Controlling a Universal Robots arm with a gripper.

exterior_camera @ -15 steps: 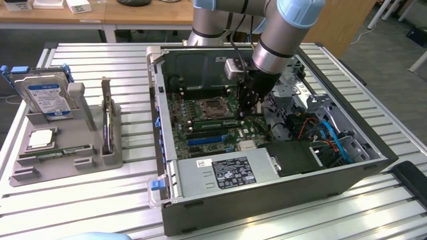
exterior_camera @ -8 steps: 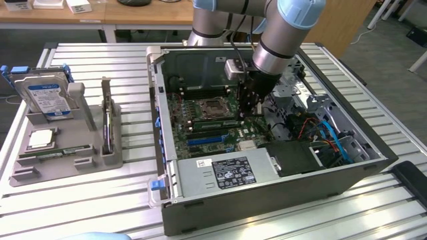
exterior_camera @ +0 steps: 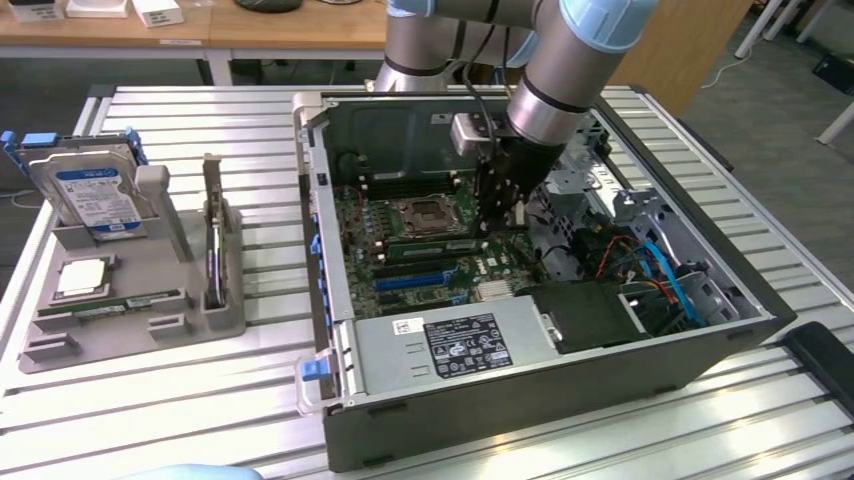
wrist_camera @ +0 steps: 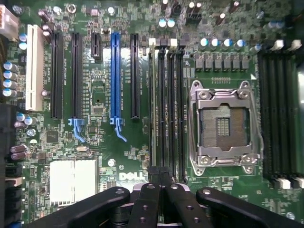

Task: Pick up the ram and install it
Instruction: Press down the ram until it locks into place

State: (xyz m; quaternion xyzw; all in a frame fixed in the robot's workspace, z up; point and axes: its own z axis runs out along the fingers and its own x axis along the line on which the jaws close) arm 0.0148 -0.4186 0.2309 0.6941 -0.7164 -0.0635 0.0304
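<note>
A long green ram stick (exterior_camera: 114,303) lies flat in the front groove of the grey holder (exterior_camera: 174,270), at the exterior view's left. My gripper (exterior_camera: 511,222) is far from it, reaching down inside the open computer case (exterior_camera: 534,410) over the motherboard. In the wrist view the black fingers (wrist_camera: 142,199) meet, so the gripper (wrist_camera: 160,176) is shut. It hangs right over the bank of black memory slots (wrist_camera: 166,104) beside the empty processor socket (wrist_camera: 223,126). No thin stick is pinched edge-on between the fingers.
On the holder stand a silver hard drive (exterior_camera: 94,190) and a square processor chip (exterior_camera: 83,277). Inside the case, the power supply (exterior_camera: 454,345) sits in front and blue cables (exterior_camera: 667,285) and a drive cage lie at the exterior view's right. Expansion slots (wrist_camera: 95,71) lie to one side of the memory slots.
</note>
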